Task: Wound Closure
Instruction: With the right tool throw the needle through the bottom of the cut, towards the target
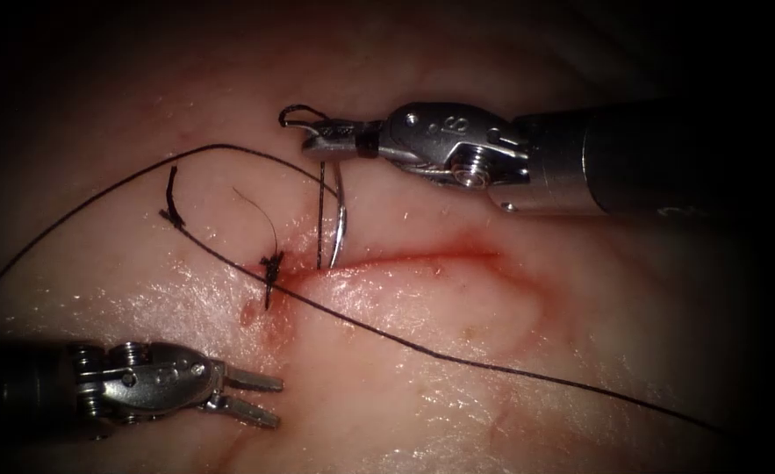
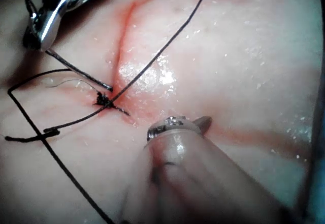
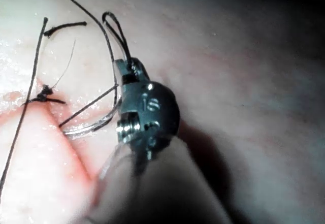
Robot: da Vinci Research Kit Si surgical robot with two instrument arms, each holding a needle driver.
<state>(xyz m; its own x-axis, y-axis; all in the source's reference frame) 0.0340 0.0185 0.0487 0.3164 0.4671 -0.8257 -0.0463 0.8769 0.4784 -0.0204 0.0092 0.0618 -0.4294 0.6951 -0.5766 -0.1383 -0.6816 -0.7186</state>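
Idling open-jawed at the tissue's (image 1: 580,351) lower left, the left tool (image 1: 255,395) grasps nothing.
Past the knot (image 1: 271,263), the stiff, slick curved needle (image 1: 339,224) stands in the cut's (image 1: 422,257) upper lip, best gripped mid-curve; the right tool (image 1: 317,139) clamps its tail end, limp thread (image 1: 457,358) trailing.

Tissue (image 1: 457,325) under thread (image 1: 422,348), knotted stitch (image 1: 271,263), red fluid (image 1: 422,259)
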